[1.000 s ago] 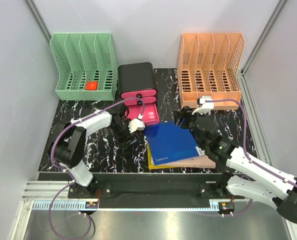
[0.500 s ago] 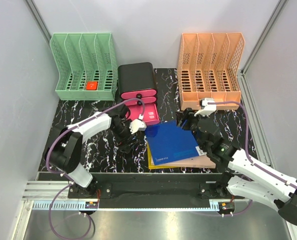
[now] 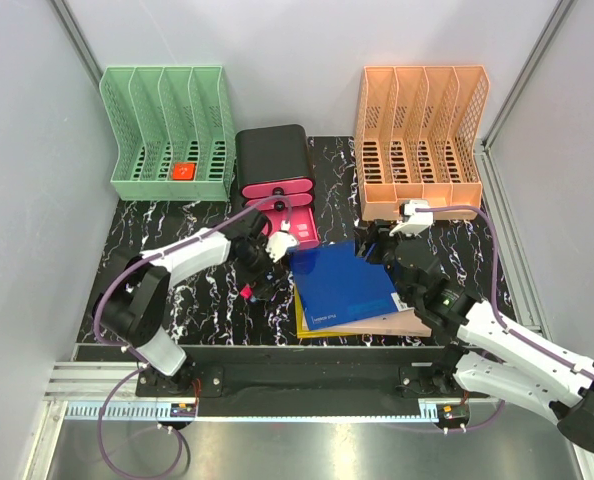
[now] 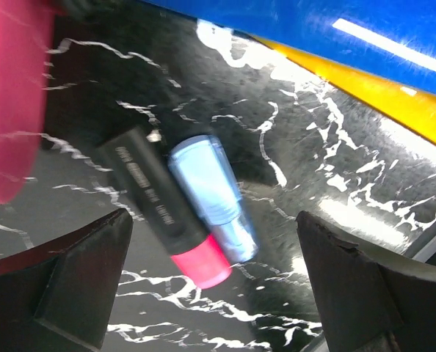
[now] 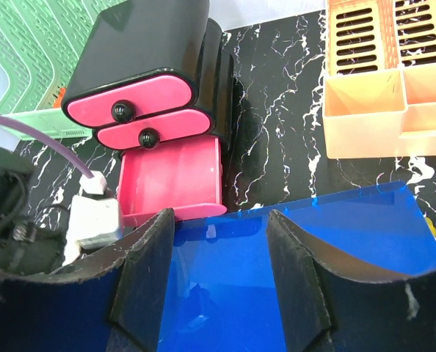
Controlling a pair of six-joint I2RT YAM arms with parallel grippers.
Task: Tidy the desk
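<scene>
Left hand [image 4: 218, 282] spread wide, low over the desk [image 3: 202, 300], a black marble-veined top reaching from the arm bases to the far racks. Directly beneath, side by side and touching: a black marker [image 4: 155, 202] with a pink end and a pale blue marker [image 4: 212, 196]. Right hand [image 5: 219, 286] likewise parted, above the blue folder [image 5: 291, 249] near centre. Green rack [image 3: 167, 135] far left, orange rack [image 3: 422, 140] far right, black-and-pink drawer unit [image 3: 274, 160] between, lowest drawer [image 5: 172, 180] pulled out.
</scene>
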